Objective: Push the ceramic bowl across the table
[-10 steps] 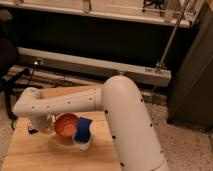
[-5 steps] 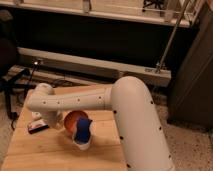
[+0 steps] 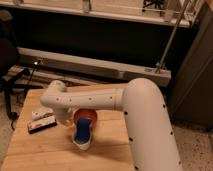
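Camera view: claw [image 3: 66,119], grip state unclear, beside ceramic bowl [image 3: 86,116] on table [image 3: 45,150].

Orange-red ceramic bowl [image 3: 86,116], blue-lined white cup [image 3: 83,134], light-wood table [image 3: 45,150], white pincer [image 3: 64,119] beside bowl.

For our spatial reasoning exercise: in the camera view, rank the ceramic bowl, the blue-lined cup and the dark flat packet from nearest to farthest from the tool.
The tool sits below the arm's left end.
1. Ceramic bowl, just right.
2. Dark flat packet, left.
3. Blue-lined cup, front right; nearly tied with the packet.
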Controlling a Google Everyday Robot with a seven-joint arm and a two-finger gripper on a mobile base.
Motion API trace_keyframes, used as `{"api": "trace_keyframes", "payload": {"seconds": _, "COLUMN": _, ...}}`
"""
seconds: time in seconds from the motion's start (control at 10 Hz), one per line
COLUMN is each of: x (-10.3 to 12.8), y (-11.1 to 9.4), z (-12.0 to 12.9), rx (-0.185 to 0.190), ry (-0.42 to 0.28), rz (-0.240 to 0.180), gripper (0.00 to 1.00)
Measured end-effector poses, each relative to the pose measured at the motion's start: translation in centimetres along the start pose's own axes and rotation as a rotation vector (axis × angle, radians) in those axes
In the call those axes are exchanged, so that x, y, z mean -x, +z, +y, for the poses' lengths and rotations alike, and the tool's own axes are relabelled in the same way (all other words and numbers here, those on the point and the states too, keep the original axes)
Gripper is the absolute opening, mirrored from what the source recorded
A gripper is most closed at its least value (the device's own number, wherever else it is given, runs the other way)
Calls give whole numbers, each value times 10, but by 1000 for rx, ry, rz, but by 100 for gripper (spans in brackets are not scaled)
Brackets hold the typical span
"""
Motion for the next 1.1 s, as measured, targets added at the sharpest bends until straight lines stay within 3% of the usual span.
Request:
{"api": "trace_keyframes", "payload": {"seconds": 0.5, "x": -6, "y": 2, "z": 50, "rx": -2, "ry": 109, "rz": 4, "gripper": 0}}
{"api": "trace_keyframes", "payload": {"seconds": 1.1, "x": -12, "y": 5, "z": 125, "rx": -41, "ry": 285, "rz": 15, "gripper": 0}}
